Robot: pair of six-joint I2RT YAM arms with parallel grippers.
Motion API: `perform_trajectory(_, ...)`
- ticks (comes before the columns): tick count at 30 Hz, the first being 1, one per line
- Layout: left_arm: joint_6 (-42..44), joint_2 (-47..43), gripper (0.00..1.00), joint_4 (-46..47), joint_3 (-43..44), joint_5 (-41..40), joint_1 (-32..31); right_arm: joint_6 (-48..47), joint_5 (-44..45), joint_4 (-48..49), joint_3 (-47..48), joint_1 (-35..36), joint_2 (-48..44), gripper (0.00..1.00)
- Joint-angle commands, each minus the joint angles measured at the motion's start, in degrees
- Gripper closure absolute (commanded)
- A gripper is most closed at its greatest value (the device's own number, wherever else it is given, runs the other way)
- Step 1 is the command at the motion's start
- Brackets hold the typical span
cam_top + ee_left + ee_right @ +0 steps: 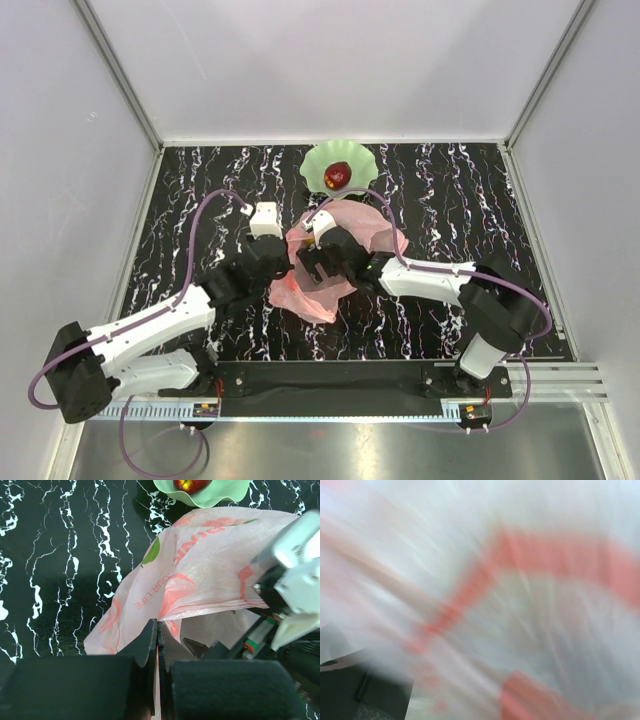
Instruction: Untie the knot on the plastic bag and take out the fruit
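The pink plastic bag [318, 298] lies crumpled at the middle of the table, between the two grippers. My left gripper [284, 263] is at the bag's left edge. In the left wrist view its fingers [157, 632] are shut on a fold of the bag [210, 565]. My right gripper [318, 262] reaches into the bag from the right. The right wrist view is blurred and filled with the bag's film [520, 605], but one dark finger shows at the lower left. One dark red fruit [337, 175] sits in the green dish [358, 158]. The other fruit is mostly hidden.
The green dish [220, 495] stands just behind the bag at the table's back middle, with the red fruit [190, 484] in it. The right arm's white wrist [295, 575] crowds the bag's right side. Grey walls enclose the black marbled table [450, 200].
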Motion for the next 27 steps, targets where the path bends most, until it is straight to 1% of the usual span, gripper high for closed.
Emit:
perform_trajectory(1, -1.0, 1.0, 1.0, 4.6, -1.0, 0.6, 0.3, -6.3, -3.2, 5.7, 0.5, -0.3, -2.1, 0.0)
perform_trajectory(3, -1.2, 1.4, 1.0, 5.1, -1.7, 0.6, 0.3, -8.5, -2.6, 5.4, 2.5, -1.1, 0.3, 0.0)
perform_trajectory(8, -1.4, 1.5, 1.0, 5.4, -2.5, 0.6, 0.7, -10.1, -6.7, 8.2, 4.1, -6.2, 4.2, 0.0)
perform_trajectory(11, -1.5, 1.7, 1.0, 6.1, -3.2, 0.9, 1.2, -12.1, -5.8, 10.4, 4.0, -6.8, 5.2, 0.0)
perform_trajectory(12, -1.4, 2.0, 1.0, 6.5, -3.5, 1.4, 1.5, -13.1, -5.8, 12.8, 3.1, -6.8, 5.0, 0.0)
perform_trajectory(15, -1.4, 3.1, 1.0, 7.6, -4.0, 2.1, 2.3, -13.8, -9.1, 14.9, 3.0, -7.5, 4.9, 0.0)
perform_trajectory(19, -1.3, 5.0, 1.0, 8.8, -4.1, 2.8, 3.2, -13.1, -15.8, 13.8, 5.2, -8.9, 6.7, 0.0)
perform_trajectory(21, -1.4, 5.8, 1.0, 9.4, -4.1, 3.3, 3.6, -12.6, -17.4, 12.4, 7.0, -9.3, 8.6, 0.0)
perform_trajectory(27, -1.4, 6.7, 1.0, 9.8, -4.2, 3.4, 4.2, -11.5, -15.1, 13.3, 9.2, -9.9, 13.9, 0.0)
